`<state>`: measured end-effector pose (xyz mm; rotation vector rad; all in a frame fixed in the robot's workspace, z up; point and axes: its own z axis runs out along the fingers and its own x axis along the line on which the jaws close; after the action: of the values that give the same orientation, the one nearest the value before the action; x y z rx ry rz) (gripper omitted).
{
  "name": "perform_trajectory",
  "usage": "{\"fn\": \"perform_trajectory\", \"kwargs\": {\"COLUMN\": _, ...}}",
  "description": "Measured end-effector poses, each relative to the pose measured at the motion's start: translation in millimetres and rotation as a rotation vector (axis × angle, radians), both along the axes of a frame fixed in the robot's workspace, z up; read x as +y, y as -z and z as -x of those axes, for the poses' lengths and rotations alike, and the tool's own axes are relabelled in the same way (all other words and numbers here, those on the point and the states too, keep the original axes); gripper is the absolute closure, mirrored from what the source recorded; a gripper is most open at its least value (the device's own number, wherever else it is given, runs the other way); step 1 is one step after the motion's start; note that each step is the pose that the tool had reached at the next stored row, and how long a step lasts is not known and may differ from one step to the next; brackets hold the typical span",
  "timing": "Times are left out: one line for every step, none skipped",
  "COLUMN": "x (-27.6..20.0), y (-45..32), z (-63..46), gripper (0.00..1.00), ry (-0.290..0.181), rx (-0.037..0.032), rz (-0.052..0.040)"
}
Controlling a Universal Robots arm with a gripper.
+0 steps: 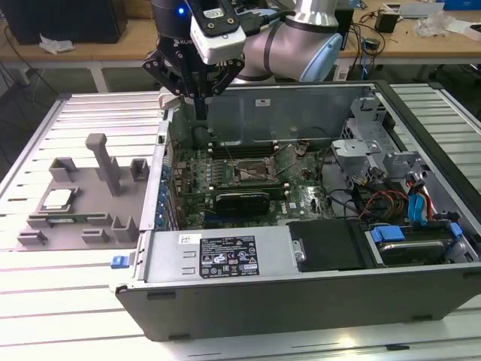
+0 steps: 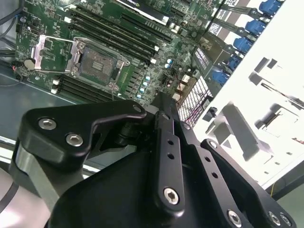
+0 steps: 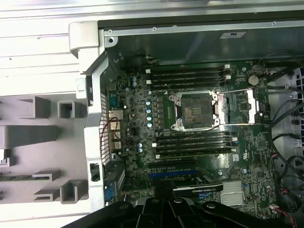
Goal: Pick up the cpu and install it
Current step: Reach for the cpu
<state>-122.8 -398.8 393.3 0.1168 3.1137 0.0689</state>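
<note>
- Gripper (image 1: 201,113): I logged its fingers pressed together with nothing between them. It hung tip-down over the rear corner of the computer case (image 1: 301,113), on the exterior view's left.
- Arm (image 1: 301,37): grey, and it reached in from behind the case.
- Socket (image 3: 195,111): silver-framed, on the green motherboard (image 3: 142,137). Its metal cover plate (image 3: 240,107) was swung open and the contact field was exposed. It sat apart from the gripper.
- The cpu (image 1: 58,199): a silver-topped square, lying flat in a recess of the grey fixture (image 1: 90,207) outside the case. I noted it well apart from the gripper, further toward the exterior view's left and nearer that camera. The case's side wall stood between the two.
- Table (image 1: 75,301): white and slatted, and it bore both the fixture and the case.
</note>
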Motion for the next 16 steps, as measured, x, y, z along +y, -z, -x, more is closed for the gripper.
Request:
{"fn": "perform_trajectory", "kwargs": {"x": 0.0, "y": 0.0, "z": 1.5, "gripper": 0.89, "ry": 0.000, "rx": 0.0000, "rz": 0.0001}}
{"fn": "perform_trajectory", "kwargs": {"x": 0.0, "y": 0.0, "z": 2.1, "gripper": 0.89, "ry": 0.000, "rx": 0.0001, "rz": 0.0001}}
{"fn": "perform_trajectory", "kwargs": {"x": 0.0, "y": 0.0, "z": 3.2, "gripper": 0.89, "ry": 0.000, "rx": 0.0000, "rz": 0.0000}}
{"fn": "perform_trajectory", "kwargs": {"x": 0.0, "y": 0.0, "z": 4.4, "gripper": 0.89, "ry": 0.000, "rx": -0.0001, "rz": 0.0000}}
{"fn": "perform_trajectory", "kwargs": {"x": 0.0, "y": 0.0, "z": 5.4, "gripper": 0.89, "ry": 0.000, "rx": -0.0001, "rz": 0.0000}}
{"fn": "perform_trajectory", "kwargs": {"x": 0.0, "y": 0.0, "z": 6.9, "gripper": 0.89, "ry": 0.000, "rx": -0.0001, "rz": 0.0000}}
{"fn": "perform_trajectory", "kwargs": {"x": 0.0, "y": 0.0, "z": 8.1, "gripper": 0.89, "ry": 0.000, "rx": -0.0002, "rz": 0.0000}}
{"fn": "perform_trajectory", "kwargs": {"x": 0.0, "y": 0.0, "z": 10.2, "gripper": 0.89, "ry": 0.000, "rx": -0.0003, "rz": 0.0000}}
{"fn": "perform_trajectory", "kwargs": {"x": 0.0, "y": 0.0, "z": 12.5, "gripper": 0.89, "ry": 0.000, "rx": -0.0005, "rz": 0.0000}}
{"fn": "perform_trajectory", "kwargs": {"x": 0.0, "y": 0.0, "z": 15.1, "gripper": 0.89, "ry": 0.000, "rx": -0.0008, "rz": 0.0000}}
{"fn": "perform_trajectory", "kwargs": {"x": 0.0, "y": 0.0, "z": 16.4, "gripper": 0.89, "ry": 0.000, "rx": -0.0009, "rz": 0.0000}}
{"fn": "perform_trajectory", "kwargs": {"x": 0.0, "y": 0.0, "z": 18.0, "gripper": 0.89, "ry": 0.000, "rx": -0.0011, "rz": 0.0001}}
{"fn": "perform_trajectory", "kwargs": {"x": 0.0, "y": 0.0, "z": 20.6, "gripper": 0.89, "ry": 0.000, "rx": -0.0014, "rz": 0.0000}}
{"fn": "perform_trajectory", "kwargs": {"x": 0.0, "y": 0.0, "z": 23.5, "gripper": 0.89, "ry": 0.000, "rx": -0.0018, "rz": 0.0000}}
{"fn": "perform_trajectory", "kwargs": {"x": 0.0, "y": 0.0, "z": 25.4, "gripper": 0.89, "ry": 0.000, "rx": -0.0020, "rz": 0.0000}}
{"fn": "perform_trajectory", "kwargs": {"x": 0.0, "y": 0.0, "z": 28.8, "gripper": 0.89, "ry": 0.000, "rx": -0.0025, "rz": 0.0000}}
